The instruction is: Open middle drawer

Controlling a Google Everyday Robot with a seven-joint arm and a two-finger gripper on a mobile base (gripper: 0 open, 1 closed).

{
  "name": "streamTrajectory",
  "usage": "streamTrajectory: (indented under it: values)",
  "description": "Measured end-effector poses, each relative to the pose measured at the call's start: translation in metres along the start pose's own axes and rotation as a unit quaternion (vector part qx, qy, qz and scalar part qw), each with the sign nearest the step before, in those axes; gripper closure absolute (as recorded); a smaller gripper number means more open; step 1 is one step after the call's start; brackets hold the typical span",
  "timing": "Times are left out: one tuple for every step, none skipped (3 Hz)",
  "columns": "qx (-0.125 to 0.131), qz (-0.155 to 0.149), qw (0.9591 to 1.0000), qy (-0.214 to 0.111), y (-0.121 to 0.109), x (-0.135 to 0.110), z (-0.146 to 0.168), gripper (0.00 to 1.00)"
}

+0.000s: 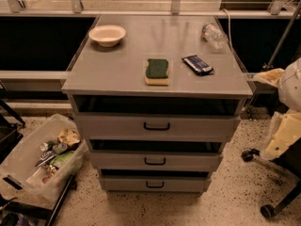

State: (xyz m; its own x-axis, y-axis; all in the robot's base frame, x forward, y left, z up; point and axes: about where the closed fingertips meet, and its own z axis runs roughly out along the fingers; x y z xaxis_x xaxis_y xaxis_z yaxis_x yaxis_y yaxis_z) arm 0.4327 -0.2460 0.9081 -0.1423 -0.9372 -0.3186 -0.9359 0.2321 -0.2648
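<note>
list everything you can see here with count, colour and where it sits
cabinet: 1, grey, centre
top drawer: 1, grey, under cabinet top
middle drawer: 1, grey, second down
bottom drawer: 1, grey, lowest
bowl: 1, cream, top, back left
sponge: 1, green on yellow, top, front centre
packet: 1, dark blue, right of sponge
bottle: 1, clear, top, back right
bin: 1, clear, floor left, rubbish inside
chair: 1, black, floor right
arm: 1, white, right edge
gripper: 1, pale yellow, off cabinet's top right corner
</note>
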Motion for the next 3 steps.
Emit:
streamTrajectory:
  values:
    - [-0.008, 0.011, 0.9989, -0.045, 0.010, 0.009, 0.034, 0.00]
    - [-0.050, 0.049, 0.9860, -0.151, 0.059, 0.033, 0.138, 0.00]
    - [-0.055, 0.087, 0.9752, -0.196, 0.086, 0.051, 0.179, 0.00]
